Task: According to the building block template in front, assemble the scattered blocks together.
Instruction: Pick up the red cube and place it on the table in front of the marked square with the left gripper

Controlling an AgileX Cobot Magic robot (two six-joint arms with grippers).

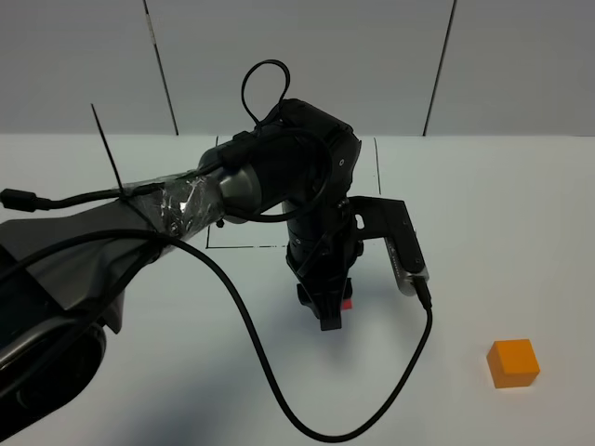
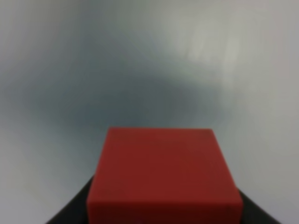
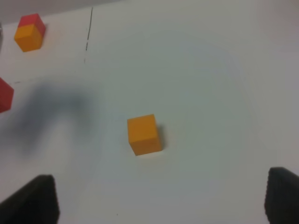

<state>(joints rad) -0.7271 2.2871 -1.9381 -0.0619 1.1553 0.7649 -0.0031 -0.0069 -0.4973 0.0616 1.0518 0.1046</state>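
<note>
**Two loose cubes, one already in the claw – what could go sideways**

Left gripper (image 1: 330, 316) reaches across to mid-table and points straight down. Its wrist cam shows dark fingers (image 2: 77, 212) tight on both sides of the red cube (image 2: 163, 172), so imo it's clamped on it.

Right gripper (image 3: 163, 205) hangs w/ jaws wide apart and nothing between them. It looks down at the orange cube (image 1: 513, 362), which sits alone near the front right corner of the tabletop, well apart from the red one.

Template (image 3: 29, 32) only shows in the right wrist cam, as a small red+orange pair. The arm hides it in the high view, so I can't say which part of the table it's on.

Risks imo:
- Can't see how much pad is on the red cube. A shallow pinch could let it twist or drop on the way over.
- Black cable (image 1: 279, 400) loops over the front of the table. A swing toward the right edge could drag it into the orange cube.
- If red gets pushed against orange w/ nothing bracing orange, it may just slide away.
- Template is small & blurry here, so the colour order is easy to flip.
</note>
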